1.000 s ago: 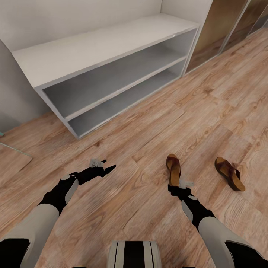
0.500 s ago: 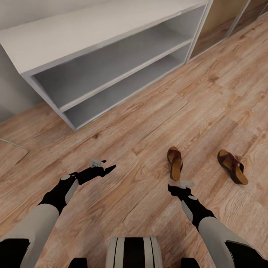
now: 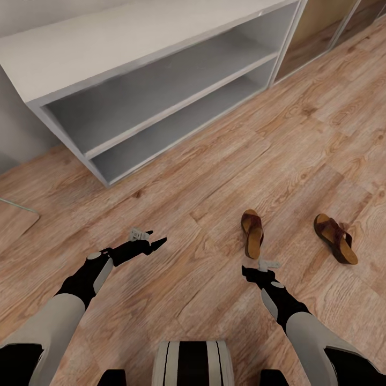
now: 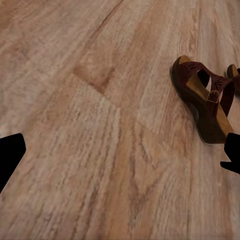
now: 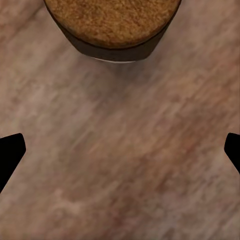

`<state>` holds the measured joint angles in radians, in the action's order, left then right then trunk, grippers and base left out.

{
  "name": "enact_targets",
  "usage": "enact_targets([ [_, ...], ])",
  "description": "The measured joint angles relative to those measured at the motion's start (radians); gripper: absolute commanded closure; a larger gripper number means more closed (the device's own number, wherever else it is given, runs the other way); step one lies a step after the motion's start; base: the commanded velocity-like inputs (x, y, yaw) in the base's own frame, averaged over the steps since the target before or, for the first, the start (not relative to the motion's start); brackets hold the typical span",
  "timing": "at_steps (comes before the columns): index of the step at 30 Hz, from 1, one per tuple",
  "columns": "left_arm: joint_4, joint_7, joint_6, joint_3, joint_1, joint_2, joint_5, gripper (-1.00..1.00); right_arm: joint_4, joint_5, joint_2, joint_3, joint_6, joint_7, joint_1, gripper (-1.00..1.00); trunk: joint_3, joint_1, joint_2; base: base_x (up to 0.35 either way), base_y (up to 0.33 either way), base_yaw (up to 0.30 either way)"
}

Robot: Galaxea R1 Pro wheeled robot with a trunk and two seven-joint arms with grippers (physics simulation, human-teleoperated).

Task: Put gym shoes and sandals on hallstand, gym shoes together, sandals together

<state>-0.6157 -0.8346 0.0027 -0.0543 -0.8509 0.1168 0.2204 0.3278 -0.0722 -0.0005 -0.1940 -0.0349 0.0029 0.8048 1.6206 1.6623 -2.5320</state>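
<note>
Head view: two brown sandals (image 3: pixel 252 233), tan footbeds, both claws (image 3: pixel 161 243) wide, empty

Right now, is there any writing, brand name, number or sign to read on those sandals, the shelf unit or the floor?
None: no text, label, number or sign can be read on the two sandals, the shoe rack or the floor.

Head cam high, angled down over both arms at floor (image 3: pixel 214 161) and rack (image 3: pixel 134 59). Wrist cams low, close to planks — right sits just behind near sandal's (image 5: pixel 112 25) heel; left sees it obliquely.
</note>
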Motion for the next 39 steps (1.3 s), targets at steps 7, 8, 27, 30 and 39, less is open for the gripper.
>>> enact_targets([
  [7, 0.0, 0.0, 0.0, 0.0, 0.0, 0.0, 0.0, -1.0, 0.0, 0.0, 0.0, 0.0, 0.0, 0.0, 0.0, -1.0, 0.0, 0.0, 0.0, 0.188, 0.0, 0.0],
  [8, 0.0, 0.0, 0.0, 0.0, 0.0, 0.0, 0.0, -1.0, 0.0, 0.0, 0.0, 0.0, 0.0, 0.0, 0.0, -1.0, 0.0, 0.0, 0.0, 0.094, 0.0, 0.0],
  [27, 0.0, 0.0, 0.0, 0.0, 0.0, 0.0, 0.0, -1.0, 0.001, 0.0, 0.0, 0.0, 0.0, 0.0, 0.0, -1.0, 0.0, 0.0, 0.0, 0.065, 0.0, 0.0],
  [30, 0.0, 0.0, 0.0, 0.0, 0.0, 0.0, 0.0, -1.0, 0.001, 0.0, 0.0, 0.0, 0.0, 0.0, 0.0, -1.0, 0.0, 0.0, 0.0, 0.024, 0.0, 0.0],
  [39, -0.001, 0.0, 0.0, 0.0, 0.0, 0.0, 0.0, -1.0, 0.001, 0.0, 0.0, 0.0, 0.0, 0.0, 0.0, -1.0, 0.0, 0.0, 0.0, 0.005, 0.0, 0.0],
])
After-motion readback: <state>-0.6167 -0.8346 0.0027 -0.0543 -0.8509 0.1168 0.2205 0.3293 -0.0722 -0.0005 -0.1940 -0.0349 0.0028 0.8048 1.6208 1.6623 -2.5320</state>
